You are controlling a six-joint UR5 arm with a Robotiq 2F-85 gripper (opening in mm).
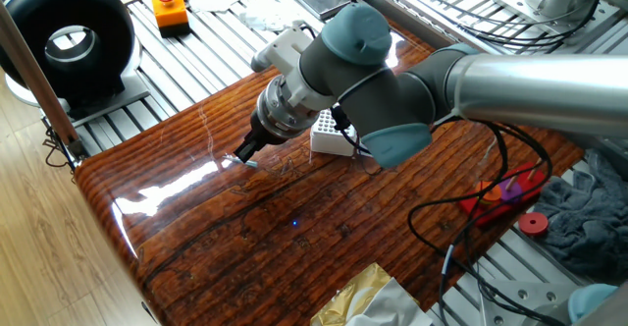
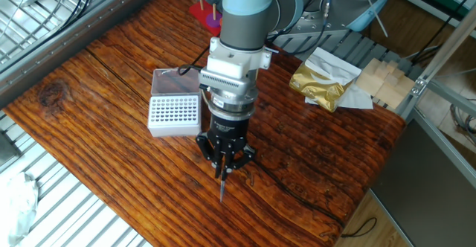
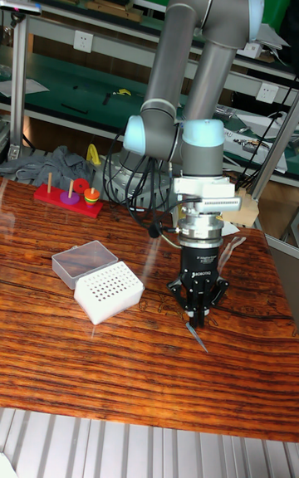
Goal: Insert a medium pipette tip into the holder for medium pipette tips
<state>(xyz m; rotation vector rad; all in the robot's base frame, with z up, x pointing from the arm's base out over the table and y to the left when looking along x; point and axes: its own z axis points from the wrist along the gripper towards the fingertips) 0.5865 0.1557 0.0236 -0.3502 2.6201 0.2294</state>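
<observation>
— Claw point(image 2: 222, 168) state? Position?

— Fingers are seen drawn together, nearly shut just above the loose tip point(image 2: 222, 190), low in the middle of the other fixed view. The tip is seen below the fingertips, not held; contact of its narrow end with the table cannot be told.

— Where is the holder placed?

— The holder point(image 2: 173, 114) is set on the table up and left of the claw in that view, apart from it, holes up, with its clear lid point(image 2: 175, 82) laid open behind it.

— What room is left around the claw?

— Bare wood is seen to the left, to the right and below the claw in the other fixed view. The near table edge runs along the lower left there, with a slatted metal surface point(image 2: 67, 213) beyond it. A gold foil bag point(image 2: 321, 83) lies near the upper right edge, well apart.

— What is added by the tall view?

— The whole arm point(image 3: 191, 55) is shown standing upright over the claw point(image 3: 198, 314), and the tip point(image 3: 197, 337) is seen aslant below the fingertips. A peg toy point(image 3: 69, 197) is shown at the far left edge, behind the holder point(image 3: 108, 292).

— And the one fixed view?

— There the arm covers most of the holder point(image 1: 332, 135); only a corner is shown. The claw point(image 1: 241, 153) is seen near the left corner of the table, with strong glare on the wood beside it. The tip point(image 1: 251, 164) is barely made out. An orange box with a red button point(image 1: 169, 9) is shown at the upper left, off the table.
</observation>
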